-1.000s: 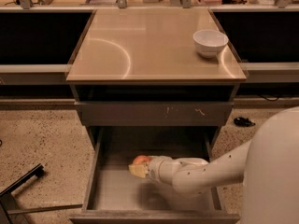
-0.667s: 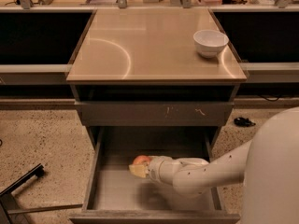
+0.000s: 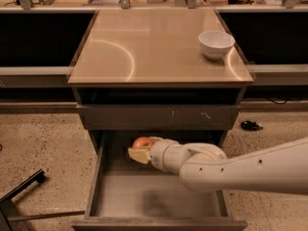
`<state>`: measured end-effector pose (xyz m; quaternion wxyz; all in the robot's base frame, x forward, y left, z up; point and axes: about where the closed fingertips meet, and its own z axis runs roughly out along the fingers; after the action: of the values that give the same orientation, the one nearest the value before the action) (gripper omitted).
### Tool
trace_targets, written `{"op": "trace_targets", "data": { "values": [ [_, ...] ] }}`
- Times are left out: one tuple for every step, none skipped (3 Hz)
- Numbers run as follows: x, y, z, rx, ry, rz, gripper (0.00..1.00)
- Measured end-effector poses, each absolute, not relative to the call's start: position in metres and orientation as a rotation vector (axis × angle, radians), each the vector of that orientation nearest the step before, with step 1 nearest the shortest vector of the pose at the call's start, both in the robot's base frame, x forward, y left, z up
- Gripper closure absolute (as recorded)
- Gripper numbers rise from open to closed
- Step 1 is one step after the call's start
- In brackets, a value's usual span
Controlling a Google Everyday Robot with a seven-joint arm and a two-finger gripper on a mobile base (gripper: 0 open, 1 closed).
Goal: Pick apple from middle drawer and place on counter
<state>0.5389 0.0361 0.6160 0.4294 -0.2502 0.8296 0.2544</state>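
Observation:
The apple (image 3: 142,141) is small and red-orange, and sits in my gripper (image 3: 139,153) above the back of the open middle drawer (image 3: 144,196). The gripper's pale fingers (image 3: 137,155) are closed around the apple's lower half, and the apple hangs clear of the drawer's grey bottom. My white arm reaches in from the lower right. The glossy tan counter (image 3: 154,47) is the cabinet top above.
A white bowl (image 3: 216,43) stands on the counter's right side. A closed grey drawer front (image 3: 159,117) with pale scratches lies just above the gripper. A black frame (image 3: 19,191) lies on the speckled floor at left, and a small black object (image 3: 250,125) lies at right.
The gripper has risen with the apple from the drawer bottom toward the back top of the drawer opening. The bowl has not moved.

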Motion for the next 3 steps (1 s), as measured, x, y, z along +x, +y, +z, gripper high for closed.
{"op": "trace_targets", "data": {
  "values": [
    [0.539, 0.065, 0.696, -0.685, 1.945, 0.666, 1.0],
    [0.53, 0.086, 0.764, -0.766, 1.821, 0.707, 1.0],
    [0.53, 0.086, 0.765, -0.766, 1.82, 0.706, 1.0]
  ]
}}
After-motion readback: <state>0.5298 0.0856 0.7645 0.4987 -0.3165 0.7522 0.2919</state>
